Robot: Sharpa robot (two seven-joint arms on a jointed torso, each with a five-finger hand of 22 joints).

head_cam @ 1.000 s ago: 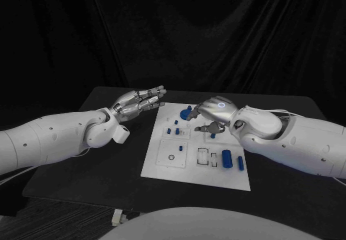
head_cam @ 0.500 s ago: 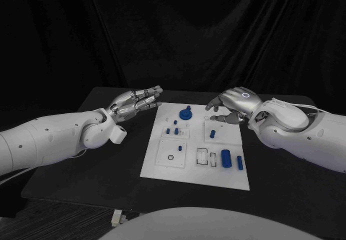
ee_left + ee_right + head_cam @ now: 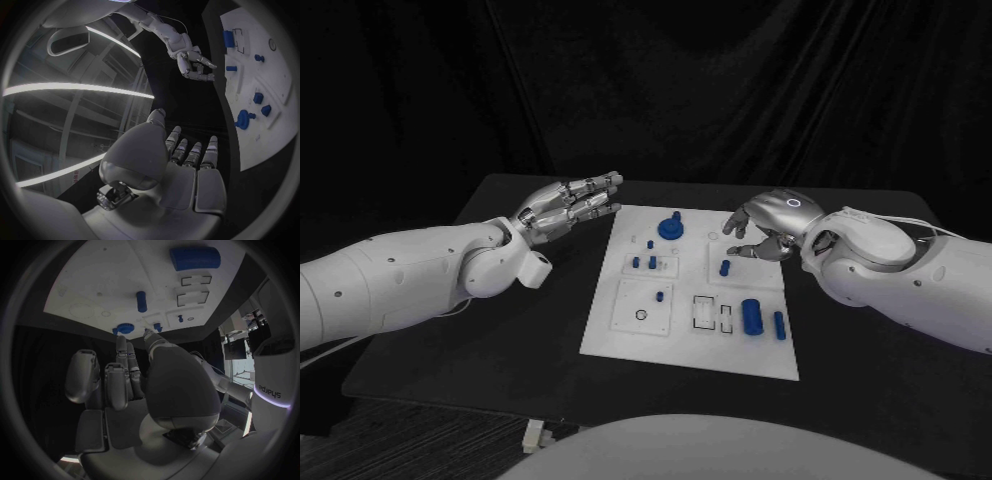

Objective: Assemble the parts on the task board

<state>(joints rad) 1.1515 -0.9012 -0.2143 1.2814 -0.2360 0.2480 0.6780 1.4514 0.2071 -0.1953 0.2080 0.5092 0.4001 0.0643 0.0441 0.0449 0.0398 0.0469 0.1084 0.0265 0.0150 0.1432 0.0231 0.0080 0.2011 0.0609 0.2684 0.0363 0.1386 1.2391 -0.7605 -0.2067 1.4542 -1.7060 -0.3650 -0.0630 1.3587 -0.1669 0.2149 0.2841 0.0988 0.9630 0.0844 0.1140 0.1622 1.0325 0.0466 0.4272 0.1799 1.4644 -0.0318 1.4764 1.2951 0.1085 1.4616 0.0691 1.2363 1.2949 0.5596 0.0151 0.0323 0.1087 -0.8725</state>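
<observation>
The right hand (image 3: 764,228) hangs empty, fingers curled, above the blue peg (image 3: 726,267) — a skewed reach could topple it.

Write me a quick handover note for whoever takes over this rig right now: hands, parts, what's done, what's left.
Left hand: open, fingers extended, holding nothing, beside the task board's far left corner.
Right hand: fingers curled down over the board's far right part, above the small blue peg; holding nothing that I can see.
Parts: round blue gear piece at the far middle, two short blue pegs left of centre, large blue cylinder and a slim blue piece near the right edge.
Done: cannot tell which parts are seated.
Left: probably the cylinder and slim piece, with outlined slots beside them vacant.
</observation>
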